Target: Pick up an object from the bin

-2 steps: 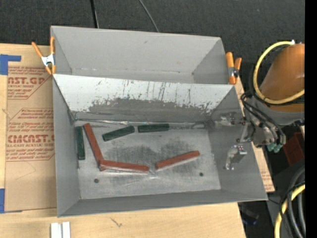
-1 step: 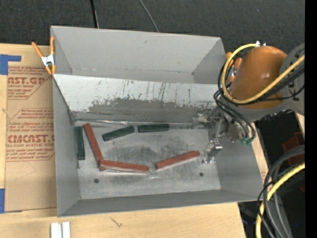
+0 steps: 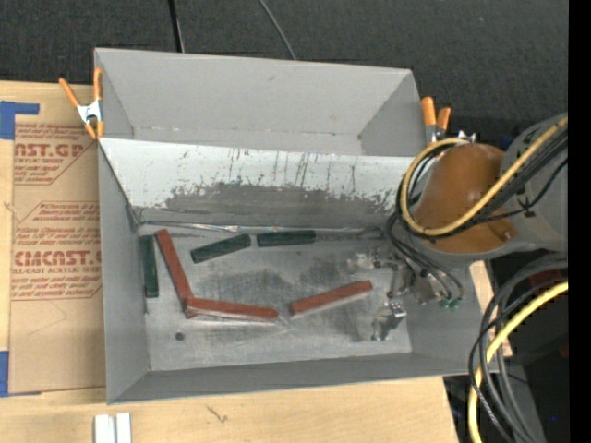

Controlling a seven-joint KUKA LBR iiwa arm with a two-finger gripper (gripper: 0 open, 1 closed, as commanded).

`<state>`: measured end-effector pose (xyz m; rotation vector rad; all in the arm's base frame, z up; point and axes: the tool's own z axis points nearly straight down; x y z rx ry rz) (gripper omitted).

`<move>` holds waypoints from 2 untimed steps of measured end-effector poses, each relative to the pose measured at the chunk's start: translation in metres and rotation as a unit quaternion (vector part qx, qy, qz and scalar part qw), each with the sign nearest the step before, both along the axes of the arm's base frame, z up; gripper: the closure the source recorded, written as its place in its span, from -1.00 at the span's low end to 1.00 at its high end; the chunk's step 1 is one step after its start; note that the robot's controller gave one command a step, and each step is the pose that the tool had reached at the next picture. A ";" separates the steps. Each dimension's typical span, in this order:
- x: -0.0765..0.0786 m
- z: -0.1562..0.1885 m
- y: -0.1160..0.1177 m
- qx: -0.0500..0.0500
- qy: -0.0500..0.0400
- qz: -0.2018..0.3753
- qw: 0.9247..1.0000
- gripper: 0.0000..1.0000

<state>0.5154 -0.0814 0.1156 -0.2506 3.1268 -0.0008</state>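
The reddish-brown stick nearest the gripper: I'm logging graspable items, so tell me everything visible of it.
This reddish-brown stick is a long, straight, flat bar, plastic-looking and unbroken. It lies flat on the bin floor right of centre, slanting up toward the right. Its right end is close beside the gripper; its left end nearly meets a second reddish-brown bar, contact unclear.

Six slim bars lie flat on the floor of the bin (image 3: 277,344). The slanted red-brown bar (image 3: 174,270) meets the level red-brown bar (image 3: 231,310) at its lower end (forming an L). The right red-brown bar (image 3: 331,297) rises rightward. The upright green bar (image 3: 150,266) lies far left. The tilted green bar (image 3: 221,246) and the level green bar (image 3: 286,239) lie near the back wall.
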 end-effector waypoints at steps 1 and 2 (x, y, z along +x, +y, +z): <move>0.037 -0.043 0.026 0.000 0.005 0.030 1.000 1.00; 0.037 -0.043 0.026 0.000 0.005 0.030 1.000 1.00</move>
